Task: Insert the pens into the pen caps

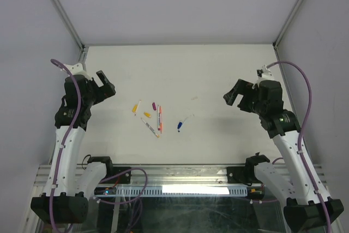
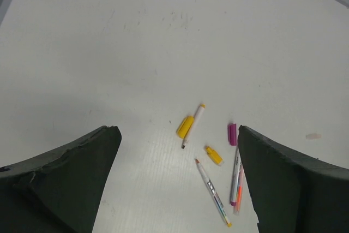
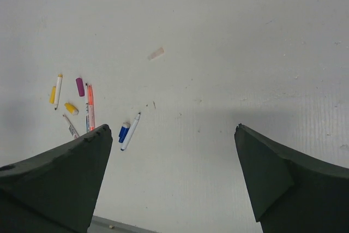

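Observation:
Several white-barrelled pens (image 1: 159, 119) and small caps lie loose in a cluster at the table's middle left. In the left wrist view I see a yellow cap (image 2: 185, 126) lying against a pen (image 2: 195, 119), a second yellow cap (image 2: 214, 155), a purple cap (image 2: 232, 134), an orange-tipped pen (image 2: 212, 192) and two pens side by side (image 2: 236, 181). A blue-ended pen (image 3: 131, 131) lies beside a blue cap (image 3: 124, 132), a little apart on the right. My left gripper (image 1: 106, 88) (image 2: 177, 129) and right gripper (image 1: 232, 97) (image 3: 173, 128) hover open and empty on either side of the cluster.
A faint pinkish smudge (image 3: 156, 53) marks the white table (image 1: 218, 75) behind the blue pen. Metal frame posts (image 1: 71, 25) and grey walls border the table. An aluminium rail (image 1: 180, 189) with cables runs along the near edge.

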Action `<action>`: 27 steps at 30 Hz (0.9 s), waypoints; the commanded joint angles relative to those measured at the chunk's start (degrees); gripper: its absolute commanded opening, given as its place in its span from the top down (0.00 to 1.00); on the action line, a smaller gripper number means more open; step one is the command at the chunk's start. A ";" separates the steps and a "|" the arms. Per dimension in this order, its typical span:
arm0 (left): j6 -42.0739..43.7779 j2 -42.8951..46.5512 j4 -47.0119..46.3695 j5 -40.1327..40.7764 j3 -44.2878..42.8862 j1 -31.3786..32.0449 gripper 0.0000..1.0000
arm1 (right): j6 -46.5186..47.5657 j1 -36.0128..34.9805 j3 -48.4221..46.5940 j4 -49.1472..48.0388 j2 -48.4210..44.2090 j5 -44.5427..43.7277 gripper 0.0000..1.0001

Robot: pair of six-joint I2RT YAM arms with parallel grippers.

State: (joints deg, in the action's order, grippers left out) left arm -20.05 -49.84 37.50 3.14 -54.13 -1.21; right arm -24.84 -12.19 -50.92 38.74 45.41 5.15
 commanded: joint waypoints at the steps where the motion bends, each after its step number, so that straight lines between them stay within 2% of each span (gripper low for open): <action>1: -0.69 1.30 -3.90 0.86 -0.32 -0.64 0.01 | 0.84 0.32 -1.81 -1.03 1.22 -1.02 0.00; 9: 1.16 0.05 -5.60 -5.57 -1.45 -0.64 0.01 | 0.97 0.32 -3.99 0.93 5.68 -0.38 0.00; 15: 0.87 0.26 -6.73 -5.01 -0.69 -0.06 0.01 | 3.33 0.32 -7.15 3.39 10.00 -3.06 0.00; 19: -1.98 -0.01 -6.82 -2.85 1.38 4.25 0.01 | 2.57 -1.10 -7.41 3.12 13.28 -0.75 0.01; 23: -7.58 0.01 -7.29 1.28 4.75 12.13 0.01 | 1.10 -6.11 -7.53 1.64 15.40 -4.74 0.01; 27: -11.04 0.09 -8.01 1.46 7.43 13.95 0.01 | -1.90 -11.07 -7.83 -0.18 18.53 -7.59 0.03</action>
State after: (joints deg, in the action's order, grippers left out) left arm -25.78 -50.24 32.51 2.57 -48.40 11.79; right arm -23.99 -19.49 -56.25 41.80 62.08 0.82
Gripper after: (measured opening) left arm 0.990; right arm 0.983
